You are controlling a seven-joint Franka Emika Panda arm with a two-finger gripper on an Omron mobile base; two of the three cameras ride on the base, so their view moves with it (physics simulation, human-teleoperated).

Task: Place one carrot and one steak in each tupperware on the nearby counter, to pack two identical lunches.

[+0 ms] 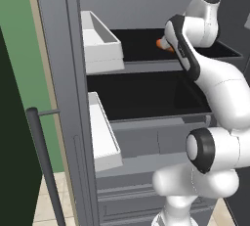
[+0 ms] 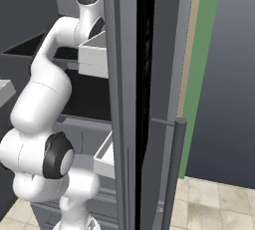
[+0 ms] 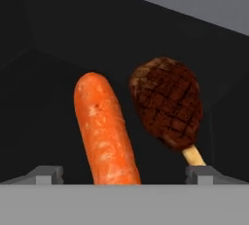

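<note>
Gripper (image 3: 124, 174) wide astride carrot (image 3: 104, 130), steak (image 3: 168, 103) seemingly just beside.

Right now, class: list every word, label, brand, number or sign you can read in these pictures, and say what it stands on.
None can be read: no writing shows on the carrot, the steak, the white fridge bins or the fridge door.

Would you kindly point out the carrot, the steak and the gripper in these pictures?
carrot (image 3: 104, 129): hand view, middle of its orange body.
steak (image 3: 168, 102): hand view, centre of the grilled brown meat.
gripper (image 3: 124, 175): hand view, midway between the two fingertips.
</note>
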